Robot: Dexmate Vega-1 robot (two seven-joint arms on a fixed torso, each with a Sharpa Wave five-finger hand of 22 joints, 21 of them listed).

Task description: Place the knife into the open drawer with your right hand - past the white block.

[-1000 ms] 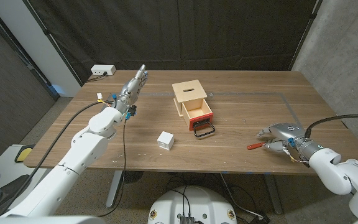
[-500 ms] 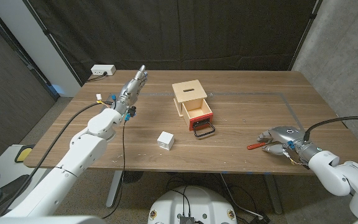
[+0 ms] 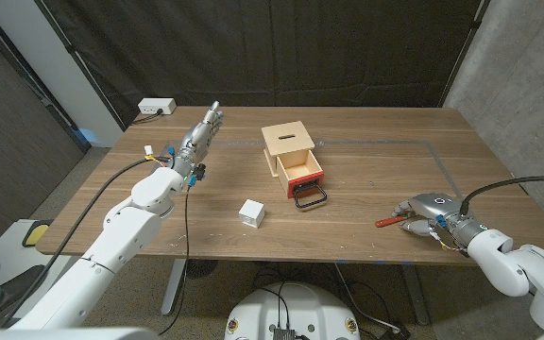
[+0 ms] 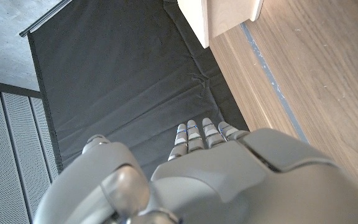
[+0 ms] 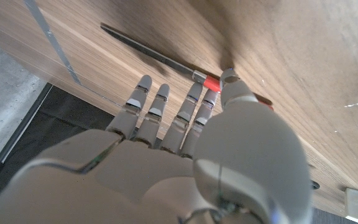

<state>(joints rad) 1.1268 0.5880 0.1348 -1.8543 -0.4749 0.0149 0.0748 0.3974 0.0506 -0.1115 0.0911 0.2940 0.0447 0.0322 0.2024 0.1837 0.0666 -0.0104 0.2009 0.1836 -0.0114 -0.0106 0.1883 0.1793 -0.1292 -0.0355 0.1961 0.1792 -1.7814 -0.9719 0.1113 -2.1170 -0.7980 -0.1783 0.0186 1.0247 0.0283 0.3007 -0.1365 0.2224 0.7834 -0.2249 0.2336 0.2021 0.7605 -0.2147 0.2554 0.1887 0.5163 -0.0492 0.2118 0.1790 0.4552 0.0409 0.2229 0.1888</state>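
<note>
The knife [image 3: 383, 223] lies on the table near the right front edge, its red handle poking out from under my right hand [image 3: 427, 210]. In the right wrist view its dark blade [image 5: 148, 53] runs away from the red handle [image 5: 211, 83], and my right hand [image 5: 185, 155] reaches over that handle with fingers stretched out and the thumb tip beside it. The wooden box [image 3: 288, 142] stands mid-table, its red drawer [image 3: 302, 173] pulled open toward me. A white block [image 3: 251, 212] sits front left of the drawer. My left hand [image 3: 204, 132] is raised at the back left, fingers straight, holding nothing.
A white socket box [image 3: 157, 107] sits at the table's back left corner. A thin tape line [image 3: 437, 161] crosses the right half of the table. The drawer's black handle [image 3: 311, 197] hangs off its front. The box corner [image 4: 229, 15] shows past my left hand [image 4: 204, 174].
My right hand has sunk slightly toward the front edge and settled over the knife's handle. The left arm, block and drawer have not moved.
</note>
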